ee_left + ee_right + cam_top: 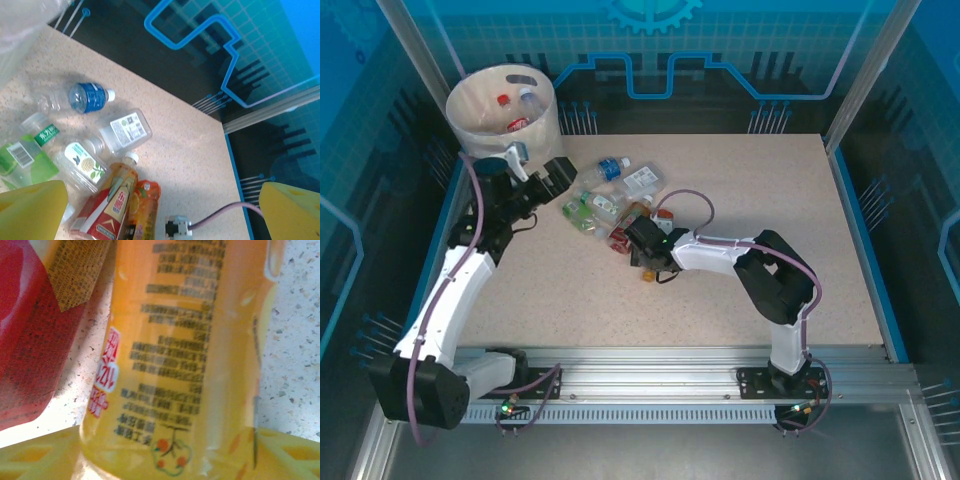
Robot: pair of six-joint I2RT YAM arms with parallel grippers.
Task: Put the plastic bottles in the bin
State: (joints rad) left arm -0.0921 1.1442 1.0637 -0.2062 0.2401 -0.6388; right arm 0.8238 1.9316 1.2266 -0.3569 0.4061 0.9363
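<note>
Left gripper (533,170) is hanging released, fingers wide with nothing between, just beside the bin (470,125) at the table's (770,250) far-left corner. Right gripper (167,452) is straddling an orange bottle (190,340) lying on the table — whether it is clamping cannot be told. Other plastic bottles (605,205) are lying clustered toward the far edge.

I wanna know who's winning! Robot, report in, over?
Left gripper open, beside bin. Right gripper straddling orange bottle, grip unclear. Red-label bottle close alongside. Bottle pile not yet binned.
</note>
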